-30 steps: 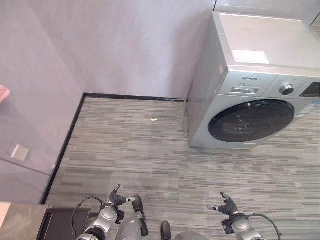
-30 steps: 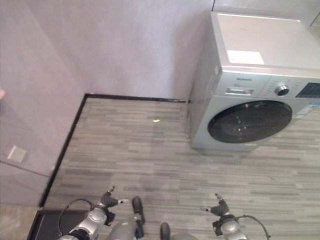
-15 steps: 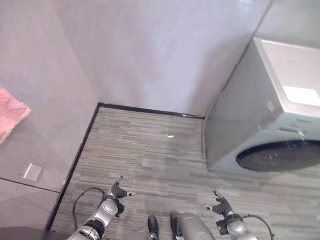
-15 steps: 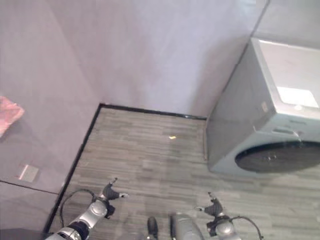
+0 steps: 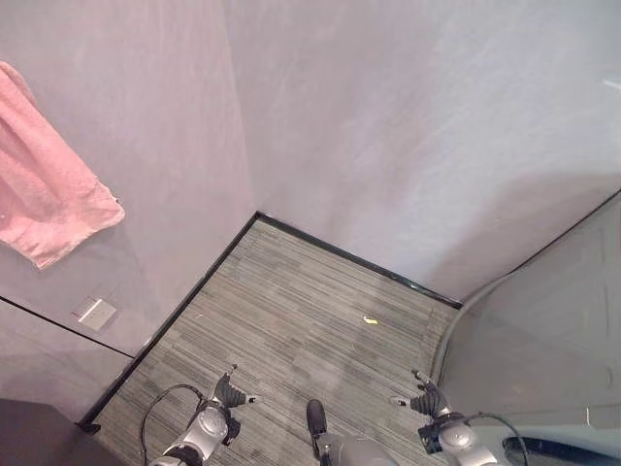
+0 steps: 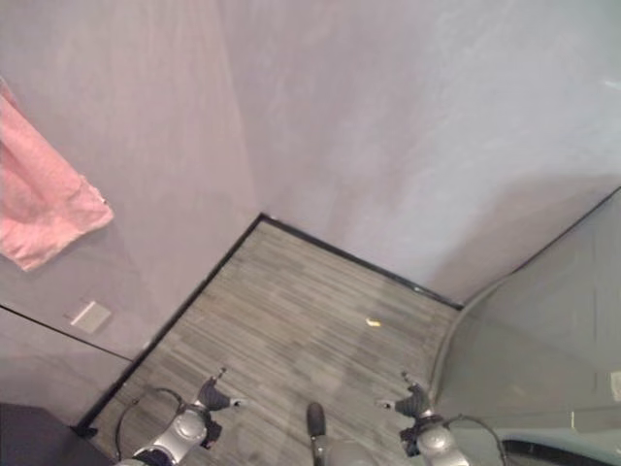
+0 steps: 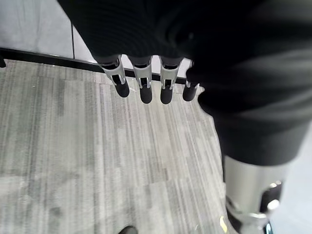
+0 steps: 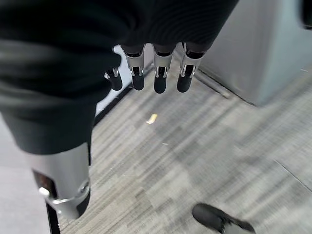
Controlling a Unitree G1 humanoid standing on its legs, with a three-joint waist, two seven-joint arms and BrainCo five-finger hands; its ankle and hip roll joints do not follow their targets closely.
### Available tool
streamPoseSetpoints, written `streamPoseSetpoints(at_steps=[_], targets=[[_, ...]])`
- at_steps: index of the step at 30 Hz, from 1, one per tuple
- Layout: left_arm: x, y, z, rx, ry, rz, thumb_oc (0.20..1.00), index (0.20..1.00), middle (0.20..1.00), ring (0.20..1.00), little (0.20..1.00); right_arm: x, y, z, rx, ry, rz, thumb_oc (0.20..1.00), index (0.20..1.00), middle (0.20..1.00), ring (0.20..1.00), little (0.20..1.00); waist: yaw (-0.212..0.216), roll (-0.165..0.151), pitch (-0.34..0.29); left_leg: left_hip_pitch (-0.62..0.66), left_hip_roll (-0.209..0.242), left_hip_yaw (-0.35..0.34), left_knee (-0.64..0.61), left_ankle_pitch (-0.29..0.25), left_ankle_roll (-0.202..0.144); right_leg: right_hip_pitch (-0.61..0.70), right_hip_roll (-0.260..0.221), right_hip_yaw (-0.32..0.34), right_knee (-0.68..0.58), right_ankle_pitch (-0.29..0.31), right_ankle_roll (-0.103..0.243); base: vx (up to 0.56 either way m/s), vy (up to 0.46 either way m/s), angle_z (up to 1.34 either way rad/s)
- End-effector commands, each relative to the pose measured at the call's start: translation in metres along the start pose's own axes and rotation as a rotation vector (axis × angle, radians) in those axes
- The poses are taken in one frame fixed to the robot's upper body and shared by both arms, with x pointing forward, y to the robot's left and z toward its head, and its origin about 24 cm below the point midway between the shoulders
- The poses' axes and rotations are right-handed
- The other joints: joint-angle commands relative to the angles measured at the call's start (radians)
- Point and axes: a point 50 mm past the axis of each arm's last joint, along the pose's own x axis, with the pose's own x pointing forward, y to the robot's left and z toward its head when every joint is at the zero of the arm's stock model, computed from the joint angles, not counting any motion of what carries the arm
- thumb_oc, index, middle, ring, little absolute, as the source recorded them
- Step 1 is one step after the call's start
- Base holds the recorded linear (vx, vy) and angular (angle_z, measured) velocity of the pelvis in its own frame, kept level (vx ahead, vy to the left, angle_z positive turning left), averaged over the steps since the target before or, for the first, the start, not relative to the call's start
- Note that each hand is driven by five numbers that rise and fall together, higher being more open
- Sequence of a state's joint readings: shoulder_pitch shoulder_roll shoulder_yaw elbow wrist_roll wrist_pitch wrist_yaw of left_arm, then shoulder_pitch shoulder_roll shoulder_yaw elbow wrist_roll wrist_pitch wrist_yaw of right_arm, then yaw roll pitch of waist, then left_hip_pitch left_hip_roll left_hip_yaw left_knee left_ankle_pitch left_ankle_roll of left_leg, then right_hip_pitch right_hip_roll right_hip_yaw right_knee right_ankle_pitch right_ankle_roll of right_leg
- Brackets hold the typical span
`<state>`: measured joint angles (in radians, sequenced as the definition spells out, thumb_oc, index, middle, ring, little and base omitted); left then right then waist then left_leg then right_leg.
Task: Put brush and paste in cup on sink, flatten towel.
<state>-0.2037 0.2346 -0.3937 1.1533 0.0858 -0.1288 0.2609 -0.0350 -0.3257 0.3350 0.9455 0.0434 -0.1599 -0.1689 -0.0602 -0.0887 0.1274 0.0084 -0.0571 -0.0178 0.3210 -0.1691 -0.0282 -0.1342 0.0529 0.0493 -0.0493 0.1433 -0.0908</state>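
A pink towel hangs crumpled on the grey wall at the upper left, well above the floor. My left hand hangs low at the bottom of the eye views, over the striped floor, with straight relaxed fingers and nothing in it. My right hand hangs low on the right, near the washing machine; its fingers are also straight and it holds nothing. Both hands are far below the towel.
A grey washing machine stands at the right, close to my right hand. A small yellow scrap lies on the floor near the wall corner. A wall socket plate sits under the towel. A dark counter corner shows at bottom left.
The camera has swung left and up: the towel has come mostly into view and the washing machine has slid off to the right. Both hands still hang low and empty.
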Motion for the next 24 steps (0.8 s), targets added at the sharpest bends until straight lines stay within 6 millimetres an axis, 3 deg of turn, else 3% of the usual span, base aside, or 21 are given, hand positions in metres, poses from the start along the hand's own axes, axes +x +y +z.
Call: streamPoseSetpoints(at_steps=[1,3,4,7,9,10,13,20,24], targets=[[0.006,0.013,0.021,-0.022,-0.082,0.059,1.000,1.000,1.000,1.000,1.000,-0.004,-0.016,-0.005,0.005,-0.024,-0.039,1.000,1.000,1.000,1.000,1.000,-0.020,-0.007,0.021,-0.119,0.057,0.035,0.010,0.170,-0.042,0.009,-0.068,-0.027,0.079,-0.068,0.154,0.02,-0.114,0.52],[0.006,0.013,0.024,-0.025,-0.094,0.061,1.000,1.000,1.000,1.000,1.000,-0.004,-0.017,-0.005,0.004,-0.019,-0.043,1.000,1.000,1.000,1.000,1.000,-0.023,-0.005,0.026,-0.136,0.068,0.060,0.025,0.178,-0.047,0.018,-0.075,-0.044,0.071,-0.074,0.152,0.03,-0.047,0.65],[0.007,0.014,0.037,-0.058,-0.140,0.062,1.000,1.000,1.000,1.000,1.000,-0.004,-0.019,-0.007,-0.014,-0.011,-0.049,1.000,1.000,1.000,1.000,1.000,-0.033,0.010,0.037,-0.170,0.147,0.202,-0.034,0.199,-0.047,0.045,-0.101,-0.104,0.048,-0.092,0.152,0.03,-0.016,0.79],[0.008,0.017,0.038,-0.081,-0.140,0.076,1.000,1.000,1.000,1.000,1.000,-0.003,-0.017,-0.004,-0.034,-0.023,-0.040,1.000,1.000,1.000,1.000,1.000,-0.027,0.018,0.038,-0.189,0.137,0.206,-0.123,0.190,-0.040,0.040,-0.112,-0.131,0.047,-0.104,0.160,0.03,0.046,0.96],[0.008,0.019,0.034,-0.078,-0.115,0.090,1.000,1.000,1.000,1.000,1.000,-0.004,-0.015,-0.001,-0.077,-0.040,-0.031,1.000,1.000,1.000,1.000,1.000,-0.025,0.023,0.039,-0.240,0.169,0.263,-0.202,0.256,-0.053,0.044,-0.123,-0.159,0.051,-0.124,0.163,0.12,0.084,0.32],[0.008,0.019,0.034,-0.078,-0.115,0.090,1.000,1.000,1.000,1.000,1.000,-0.004,-0.015,-0.001,-0.078,-0.040,-0.030,1.000,1.000,1.000,1.000,1.000,-0.025,0.023,0.038,-0.239,0.169,0.263,-0.204,0.258,-0.053,0.043,-0.123,-0.159,0.051,-0.124,0.163,0.15,0.076,0.28],[0.008,0.019,0.030,-0.082,-0.100,0.099,1.000,1.000,1.000,1.000,1.000,-0.006,-0.015,-0.006,-0.099,-0.033,-0.028,1.000,1.000,1.000,1.000,1.000,-0.027,0.035,0.043,-0.258,0.226,0.366,-0.253,0.338,-0.075,0.070,-0.126,-0.186,0.057,-0.150,0.166,0.18,0.100,0.16],[0.005,0.020,0.015,-0.044,-0.073,0.090,1.000,1.000,1.000,1.000,1.000,-0.004,-0.004,-0.003,-0.129,-0.032,0.010,1.000,1.000,1.000,1.000,1.000,-0.007,0.025,0.019,-0.224,0.170,0.338,-0.227,0.252,-0.024,0.131,-0.183,-0.156,0.101,-0.197,0.195,0.21,0.179,0.03],[0.005,0.027,0.017,0.003,-0.099,0.099,1.000,1.000,1.000,1.000,1.000,-0.002,-0.001,0.006,-0.114,-0.063,0.016,1.000,1.000,1.000,1.000,1.000,0.008,0.018,0.007,-0.209,0.122,0.345,-0.213,0.201,0.013,0.126,-0.219,-0.145,0.165,-0.189,0.226,0.18,0.216,0.09]])
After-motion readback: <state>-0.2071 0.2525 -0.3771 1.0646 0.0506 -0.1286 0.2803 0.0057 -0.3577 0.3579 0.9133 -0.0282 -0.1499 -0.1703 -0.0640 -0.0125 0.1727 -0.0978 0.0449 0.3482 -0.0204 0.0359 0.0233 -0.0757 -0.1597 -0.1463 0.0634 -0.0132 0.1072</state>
